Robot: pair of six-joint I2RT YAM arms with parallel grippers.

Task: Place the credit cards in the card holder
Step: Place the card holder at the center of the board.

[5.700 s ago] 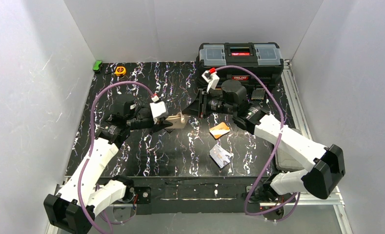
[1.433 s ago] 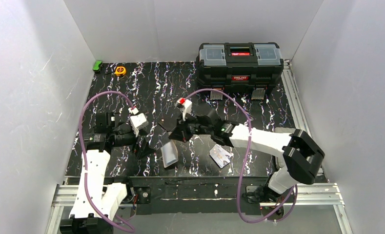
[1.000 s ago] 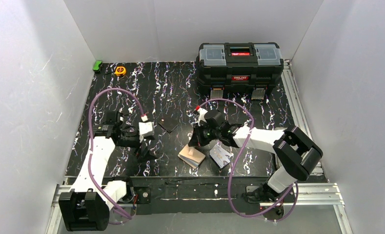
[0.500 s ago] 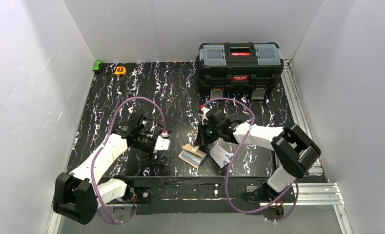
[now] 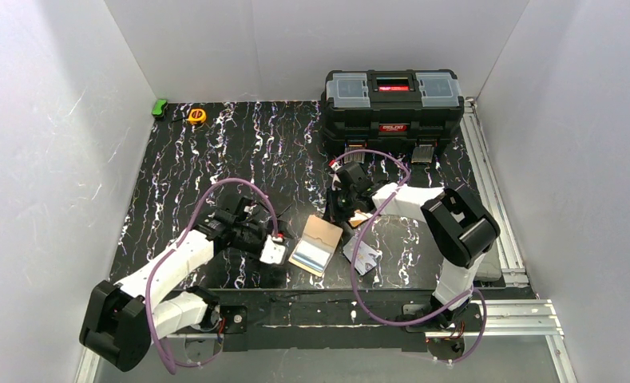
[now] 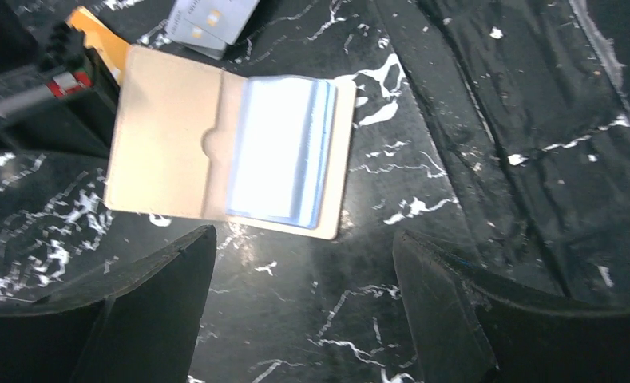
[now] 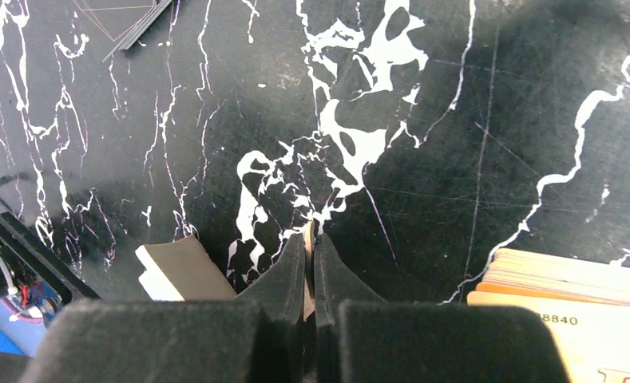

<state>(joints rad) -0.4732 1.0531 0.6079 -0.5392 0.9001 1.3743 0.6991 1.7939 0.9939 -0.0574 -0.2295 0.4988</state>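
The cream card holder lies open and flat near the table's front, with empty clear bluish sleeves inside. My left gripper is open just left of it; in the left wrist view the holder sits beyond the black fingertips, and the gripper holds nothing. My right gripper stands at the holder's far edge, shut on a thin beige strip of it. The orange card lies beside the right gripper. The silver card lies right of the holder.
A big black toolbox stands at the back right. A yellow tape measure and a small green object sit at the back left corner. A dark flat sheet lies on the marbled mat. White walls enclose the table.
The left arm has swung right, up to the holder, its jaws narrowing a little. The right gripper has drawn toward the far side, and the holder now lies spread open.
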